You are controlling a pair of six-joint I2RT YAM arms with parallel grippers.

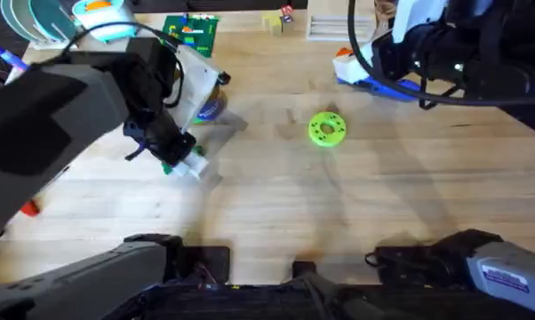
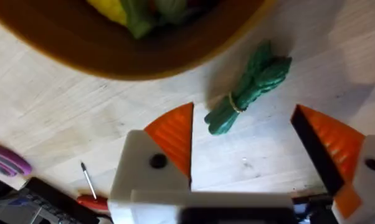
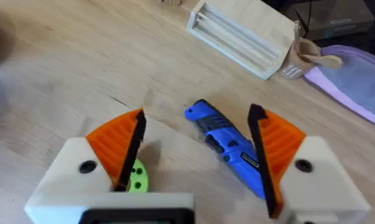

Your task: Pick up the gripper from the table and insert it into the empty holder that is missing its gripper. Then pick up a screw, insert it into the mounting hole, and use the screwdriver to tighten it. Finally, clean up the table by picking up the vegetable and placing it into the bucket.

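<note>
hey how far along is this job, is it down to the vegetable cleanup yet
Seemingly at cleanup. The left gripper is open above the vegetable, which lies on the table beside the bucket; not grasped yet. The right gripper is open over the utility knife, lying on the table. The holder and screw cannot be checked here.

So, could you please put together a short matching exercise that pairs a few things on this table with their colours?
Things:
1. vegetable
2. utility knife
3. bucket
4. round disc

Colours:
a. blue
b. bright lime green
c. yellow
d. dark green

Pairs: 1-d, 2-a, 3-c, 4-b.

The vegetable lies on the table beside the bucket, just ahead of the open left end effector; the utility knife lies below the fingers of the open right end effector.
</note>
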